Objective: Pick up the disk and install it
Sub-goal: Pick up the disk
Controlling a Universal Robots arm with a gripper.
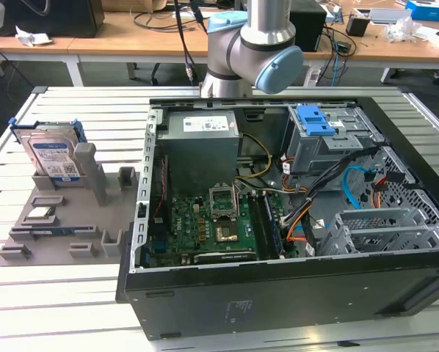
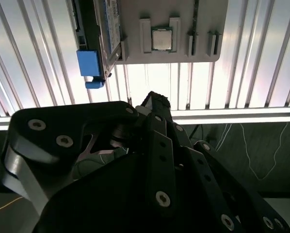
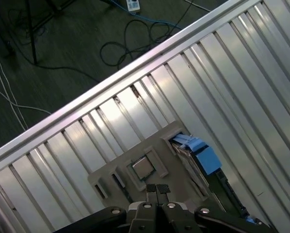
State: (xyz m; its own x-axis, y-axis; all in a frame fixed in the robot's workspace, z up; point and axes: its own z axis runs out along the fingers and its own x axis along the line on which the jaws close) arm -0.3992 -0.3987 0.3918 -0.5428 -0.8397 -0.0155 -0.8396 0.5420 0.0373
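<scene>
The disk (image 1: 54,158) stands upright in a grey holder (image 1: 58,220) on the worktop (image 1: 58,308), beside the open computer case (image 1: 278,293). The gripper (image 3: 157,188), pressed together and empty, hangs above the holder. The pick-up seems not yet begun, and it would need the gripper spread over the disk's edge.

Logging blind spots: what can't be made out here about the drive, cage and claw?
- Silver-grey hard drive in blue plastic caddy: second wrist view, edge-on and cut by the frame edge; label face only partly visible, at a steep slant.
- Grey metal drive cage: exterior view, blue plastic latch covers its bay.
- Black claw: first wrist view, cut off by frame edge.
</scene>
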